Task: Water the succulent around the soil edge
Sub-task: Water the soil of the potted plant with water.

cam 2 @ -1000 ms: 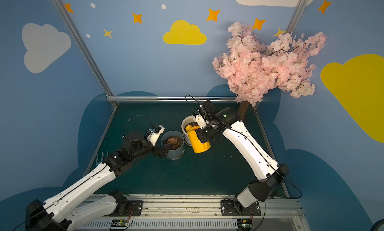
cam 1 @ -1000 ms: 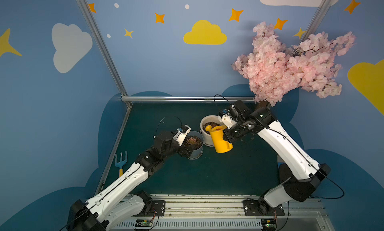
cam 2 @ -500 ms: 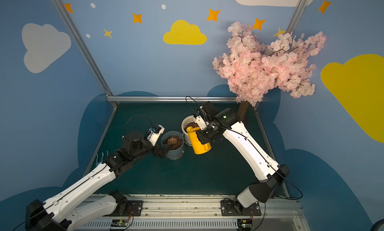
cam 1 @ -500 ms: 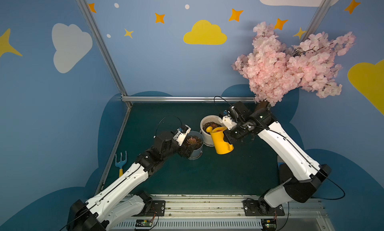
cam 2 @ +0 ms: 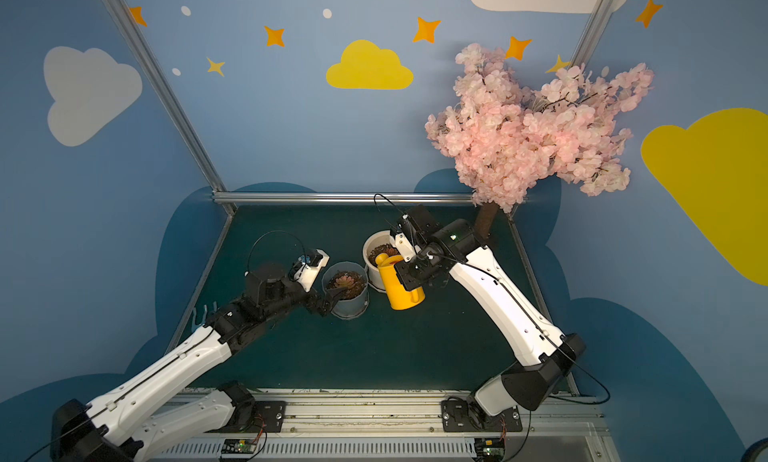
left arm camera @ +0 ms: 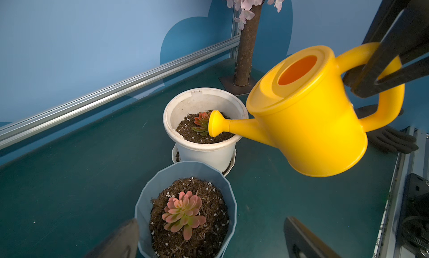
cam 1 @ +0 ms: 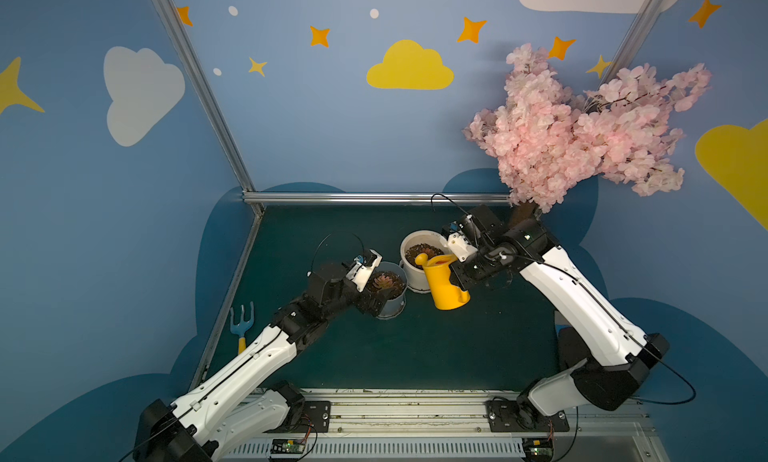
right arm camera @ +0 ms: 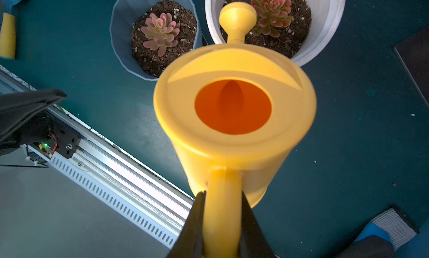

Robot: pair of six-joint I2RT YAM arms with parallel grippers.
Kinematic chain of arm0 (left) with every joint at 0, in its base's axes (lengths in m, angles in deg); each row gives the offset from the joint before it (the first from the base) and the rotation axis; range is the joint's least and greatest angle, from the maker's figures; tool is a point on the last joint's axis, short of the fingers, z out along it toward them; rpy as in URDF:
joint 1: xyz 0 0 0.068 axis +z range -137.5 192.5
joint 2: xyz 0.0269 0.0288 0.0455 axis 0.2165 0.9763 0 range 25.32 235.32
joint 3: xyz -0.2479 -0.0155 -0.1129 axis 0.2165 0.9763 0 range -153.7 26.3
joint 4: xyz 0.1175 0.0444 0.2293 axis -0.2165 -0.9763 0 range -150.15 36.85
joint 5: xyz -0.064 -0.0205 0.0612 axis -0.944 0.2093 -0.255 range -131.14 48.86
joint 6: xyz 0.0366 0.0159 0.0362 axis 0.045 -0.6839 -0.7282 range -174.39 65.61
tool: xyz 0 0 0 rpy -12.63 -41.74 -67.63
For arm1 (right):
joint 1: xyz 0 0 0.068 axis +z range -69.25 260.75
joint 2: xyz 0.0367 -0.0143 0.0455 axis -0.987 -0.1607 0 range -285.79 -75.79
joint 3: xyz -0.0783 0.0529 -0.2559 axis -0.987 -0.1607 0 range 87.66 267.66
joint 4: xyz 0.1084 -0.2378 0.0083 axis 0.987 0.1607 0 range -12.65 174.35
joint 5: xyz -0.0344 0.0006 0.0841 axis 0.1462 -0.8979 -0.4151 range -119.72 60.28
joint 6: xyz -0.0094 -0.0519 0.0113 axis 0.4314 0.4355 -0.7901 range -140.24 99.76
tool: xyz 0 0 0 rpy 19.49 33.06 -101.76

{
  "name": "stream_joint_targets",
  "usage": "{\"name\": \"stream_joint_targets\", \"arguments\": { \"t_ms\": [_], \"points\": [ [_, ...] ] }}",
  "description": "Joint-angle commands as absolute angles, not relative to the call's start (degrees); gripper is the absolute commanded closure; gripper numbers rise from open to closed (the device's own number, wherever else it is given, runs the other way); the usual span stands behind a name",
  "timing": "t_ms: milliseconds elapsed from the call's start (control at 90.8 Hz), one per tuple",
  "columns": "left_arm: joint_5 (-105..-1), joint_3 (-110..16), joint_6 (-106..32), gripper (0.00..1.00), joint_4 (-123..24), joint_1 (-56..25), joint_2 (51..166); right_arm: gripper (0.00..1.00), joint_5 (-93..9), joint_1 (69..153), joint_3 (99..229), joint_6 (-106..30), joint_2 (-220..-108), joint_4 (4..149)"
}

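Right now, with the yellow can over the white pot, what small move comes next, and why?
Probably nudge the spout head outward, toward the rim of the white pot. The right gripper is shut on the watering can, and in both top views the spout head sits near the pot's middle, beside the succulent, not at the edge.

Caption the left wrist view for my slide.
Yellow watering can, gripped by its handle, spout over white pot's soil beside succulent.

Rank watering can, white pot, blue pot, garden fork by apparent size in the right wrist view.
1. watering can, closest to the camera, so inflated
2. white pot, cropped by the frame
3. blue pot, also cropped
4. garden fork, mostly cut off
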State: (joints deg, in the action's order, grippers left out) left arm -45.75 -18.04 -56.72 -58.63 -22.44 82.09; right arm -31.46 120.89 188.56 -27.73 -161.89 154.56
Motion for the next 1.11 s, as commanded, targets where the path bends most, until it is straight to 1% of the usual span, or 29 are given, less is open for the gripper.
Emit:
{"name": "stream_joint_targets", "arguments": {
  "t_ms": [0, 1101],
  "points": [
    [-46.8, -17.7, -56.9, 0.00, -57.9, -22.6, 81.8, 1.00, -30.4, 121.1, 188.2, -28.4, -159.8, 154.3],
    [-46.8, -17.8, -56.9, 0.00, -57.8, -22.6, 82.0, 1.00, -29.3, 120.1, 186.4, -28.7, -158.4, 154.7]
  ]
}}
